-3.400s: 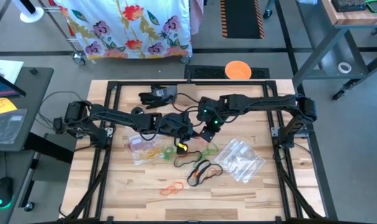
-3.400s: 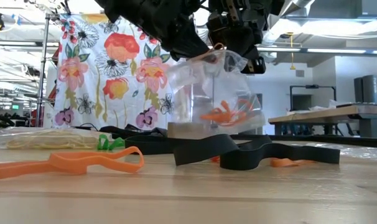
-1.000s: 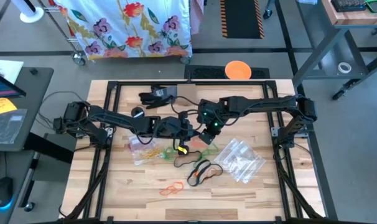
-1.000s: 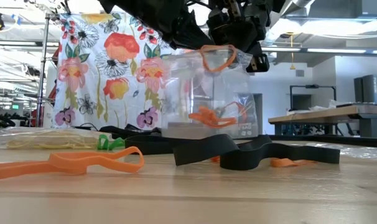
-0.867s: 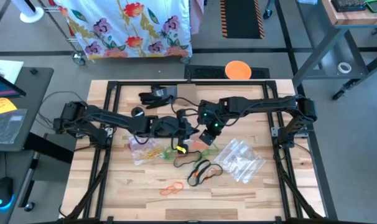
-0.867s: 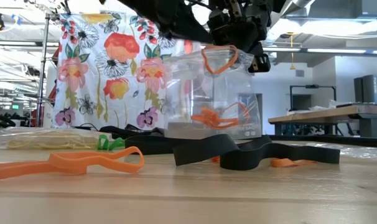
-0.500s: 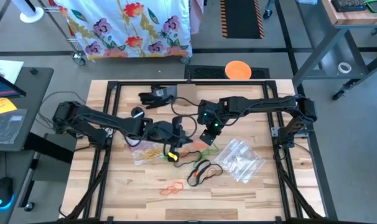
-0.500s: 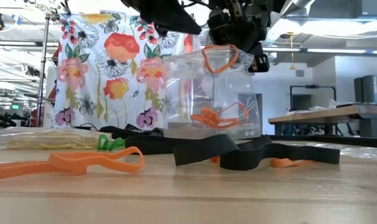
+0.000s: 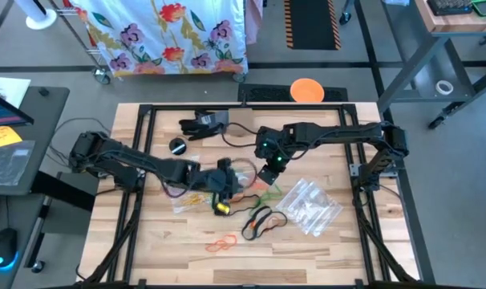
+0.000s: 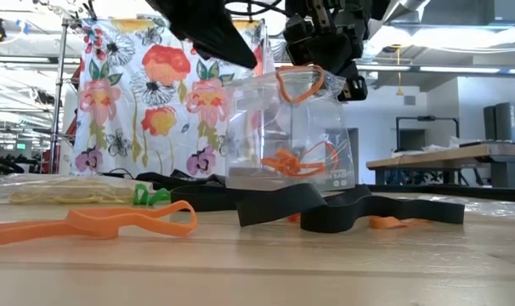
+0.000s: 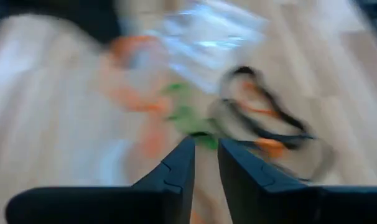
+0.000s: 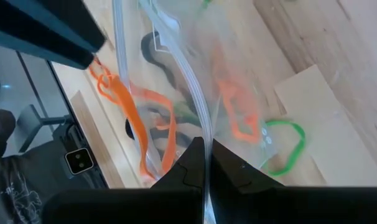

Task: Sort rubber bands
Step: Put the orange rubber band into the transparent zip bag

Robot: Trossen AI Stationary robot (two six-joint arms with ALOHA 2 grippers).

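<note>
My right gripper [image 9: 266,173] is shut on a clear zip bag [image 10: 283,136] above the table's middle. The bag holds several orange rubber bands [image 10: 296,160], and one orange band [image 10: 297,83] hangs at its mouth. My left gripper [image 9: 221,198] hovers just to the near left of the bag; its fingers [image 11: 204,148] stand narrowly open and hold nothing. Below it, green bands [image 9: 263,195] and black bands [image 9: 259,218] lie flat on the table, and orange bands [image 9: 221,242] lie nearer the front edge. My right gripper pinches the bag's top edge [image 12: 198,132] between its two fingers, beside the open mouth. The fingers come from above, pointing down. The bag hangs upright below them; black bands in front hide whether its bottom touches the table.
A clear bag with yellow bands [image 9: 188,195] lies left of the middle, and another clear bag [image 9: 309,207] lies to the right. A black object [image 9: 203,122] and a black knob [image 9: 177,145] sit at the far side. Bare wood shows along the near edge.
My left gripper has drawn back from the bag's mouth toward the table's near edge and a little left. The orange band it brought stays hanging at the bag's mouth. The bag and my right gripper have kept still.
</note>
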